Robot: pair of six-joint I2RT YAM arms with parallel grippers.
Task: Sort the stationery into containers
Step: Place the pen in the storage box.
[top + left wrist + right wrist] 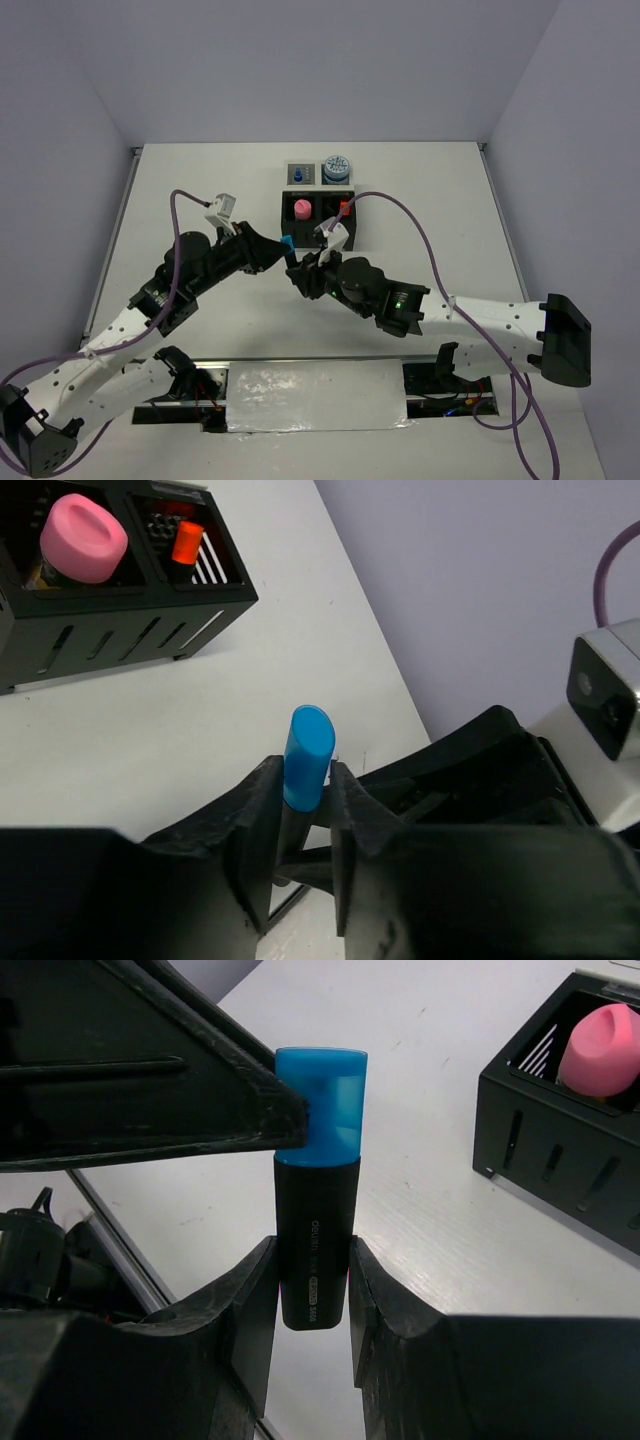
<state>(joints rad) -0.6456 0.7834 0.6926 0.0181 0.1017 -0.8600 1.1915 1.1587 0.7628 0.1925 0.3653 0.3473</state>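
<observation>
Blue-capped highlighter point(315, 1230) is held upright in the air between the two arms, just short of the black box point(352, 238). It is off the table point(200, 190).

- **Right gripper** point(313, 1305): clamped on the lower black barrel, one finger on each side.
- **Left gripper** point(303, 815): closed on the same highlighter higher up, at the blue cap. In the right wrist view its fingertip presses on the cap's edge.

**Handling (judged):**
- Light, stiff plastic with a smooth shell, so it could slip or twist under a weak pinch.
- Not fragile.
- The cap is a separate piece and might pull off if it carries the load alone.
- The barrel is the safer place to grip, across its flat sides.

**Around it:**
- The box's left compartment holds the pink marker point(301, 208), standing up.
- The right compartment holds an orange-capped highlighter point(186, 542).
- Two grey trays point(287, 165) sit behind the box. The right one holds a blue-white patterned roll point(337, 165). The left one holds a small blue item point(298, 177), too small to name.

**In the way:**
- The grippers are nose to nose, so either one is crowded by the other.
- The box's near wall is close ahead.
- The right arm's purple cable point(400, 215) arcs beside the box.
</observation>
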